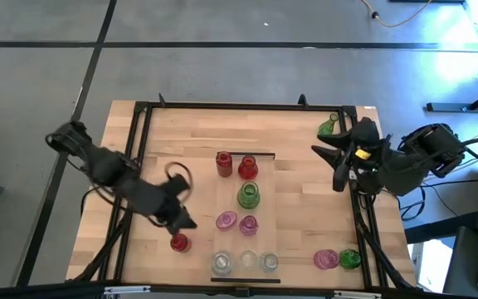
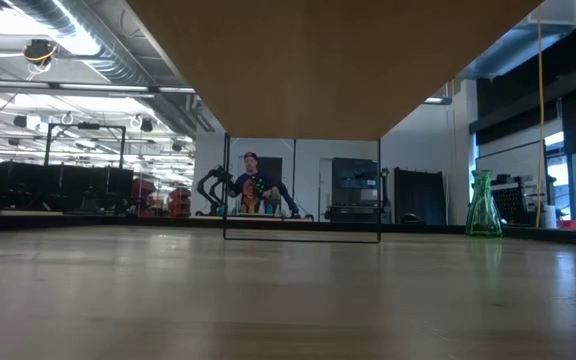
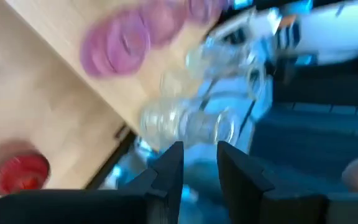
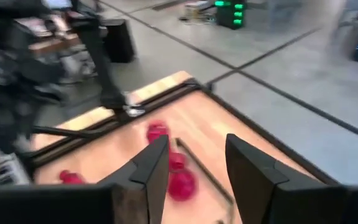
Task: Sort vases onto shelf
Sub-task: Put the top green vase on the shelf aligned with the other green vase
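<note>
Eight of the twelve vases already stand on the shelf (image 1: 262, 212), so you're late in the sort with four strays to bring in.

Start at the lower edge of the overhead view. Three clear vases (image 1: 246, 261) sit in a row at that end of the board. Two pink vases (image 1: 237, 223) stand side by side behind them, then a single green vase (image 1: 248, 196), then two red vases (image 1: 236, 166) at the far end.

Off the board on the left, the stray red vase (image 1: 180, 242) stands on the bare tabletop (image 1: 305, 216). Your left gripper (image 1: 182, 222) is moving high above the table, fingers narrowly parted and carrying nothing. Fetching the third red is still to come. The left wrist view is smeared, so I can't say whether the jaws are lined up on the neck. You'd want to spread them, settle over the vase and close on it. Then carry it up the board to the red row without clipping the pinks.

On the right, a stray pink vase (image 1: 326, 259) and a stray green vase (image 1: 349, 259) stand touching near the front corner.

Farther back, your right gripper (image 1: 330, 166) moves above the table's right edge, fingers apart and empty. The last green vase (image 1: 329, 127) stands beyond it near the far corner.
</note>
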